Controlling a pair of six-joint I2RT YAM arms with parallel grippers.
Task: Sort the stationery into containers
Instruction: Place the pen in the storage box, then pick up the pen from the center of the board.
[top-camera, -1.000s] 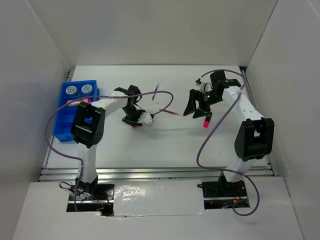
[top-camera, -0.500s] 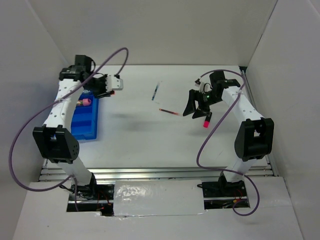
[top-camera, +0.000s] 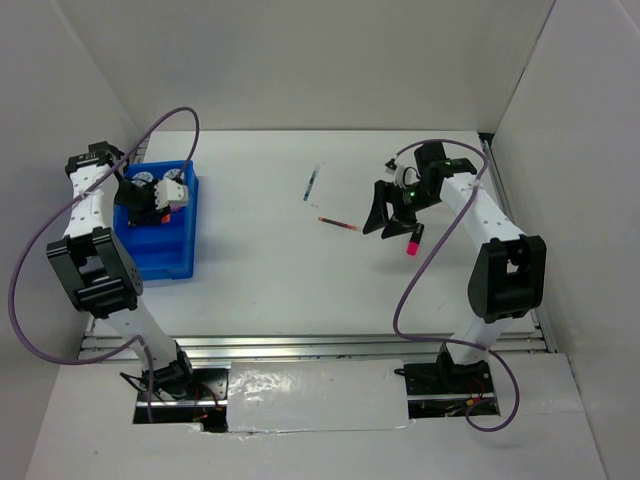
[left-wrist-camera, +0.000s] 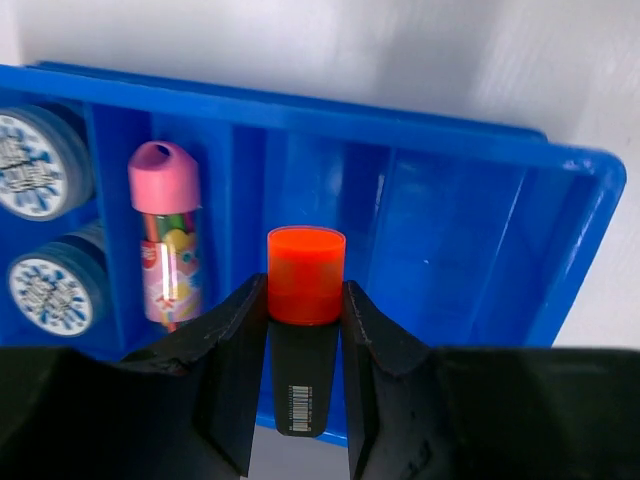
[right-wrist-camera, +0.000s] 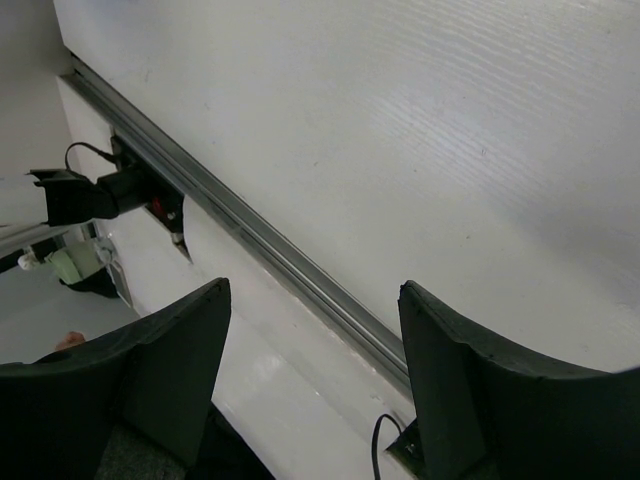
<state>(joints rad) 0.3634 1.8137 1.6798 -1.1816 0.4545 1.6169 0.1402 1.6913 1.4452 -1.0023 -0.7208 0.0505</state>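
Note:
The bright blue tray (top-camera: 170, 255) stands at the table's left edge. It holds two blue-white tape rolls (top-camera: 146, 181) and a pink-capped clear tube of colourful contents in separate compartments. My left gripper (top-camera: 148, 207) hangs over the tray, shut on the black-orange highlighter (left-wrist-camera: 305, 290), orange cap pointing away over a bare compartment (left-wrist-camera: 450, 250). My right gripper (top-camera: 385, 218) is open and empty above the table right of centre. The black-pink highlighter (top-camera: 412, 240) lies beside it. A thin red pen (top-camera: 338, 223) and a thin blue pen (top-camera: 311, 184) lie at mid-table.
White walls close in the table at the back and on both sides. The tray sits close to the left wall. In the right wrist view, the metal rail (right-wrist-camera: 270, 250) of the table's near edge runs across.
My left arm has swung from mid-table to the far left, carrying the black-orange highlighter over the tray. The right arm has hardly moved.

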